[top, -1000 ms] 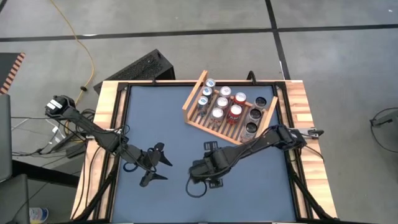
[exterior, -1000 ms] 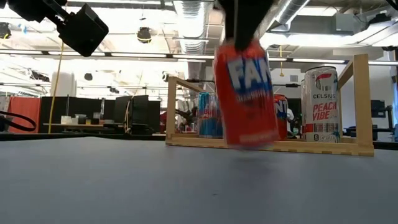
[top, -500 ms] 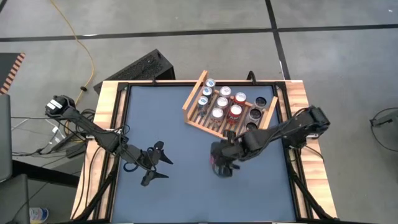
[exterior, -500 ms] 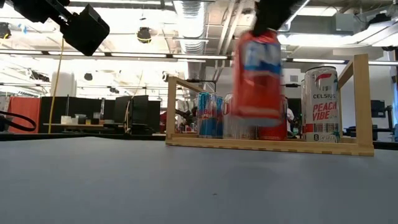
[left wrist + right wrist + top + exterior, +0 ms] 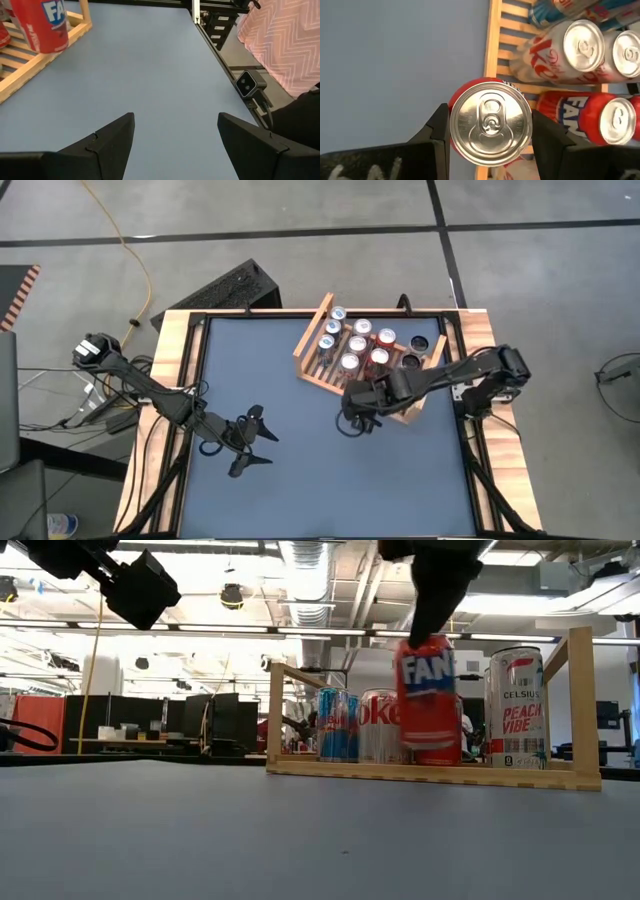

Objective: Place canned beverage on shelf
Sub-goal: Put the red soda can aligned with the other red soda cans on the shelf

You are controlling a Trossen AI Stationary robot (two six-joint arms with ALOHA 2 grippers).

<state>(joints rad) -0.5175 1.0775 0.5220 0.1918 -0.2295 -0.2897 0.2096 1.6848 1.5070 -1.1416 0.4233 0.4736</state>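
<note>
The right claw (image 5: pixel 487 131) is clenched on a red aluminium drink can (image 5: pixel 428 695) with white lettering, gripping it by the sides near the top, and holds it upright in the air just at the open front edge of the light wooden slatted shelf (image 5: pixel 330 376). Directly ahead of this claw stand a silver cola can (image 5: pixel 555 54) and a second red can (image 5: pixel 592 117), so the likeliest mishap, as I judge it, is the carried can knocking a neighbour or catching its base on the front rail if it goes in too low; a release before the base sits flat on the slats could tip it onto the blue table (image 5: pixel 270 490). The right wrist view alone shows how tightly the can's lid sits between the two fingers and how near the neighbouring cans are, while the low view alone shows the gap under the can's base. The left claw (image 5: pixel 175 137) hangs released over bare table, well apart from the shelf, with nothing between its fingers.
</note>
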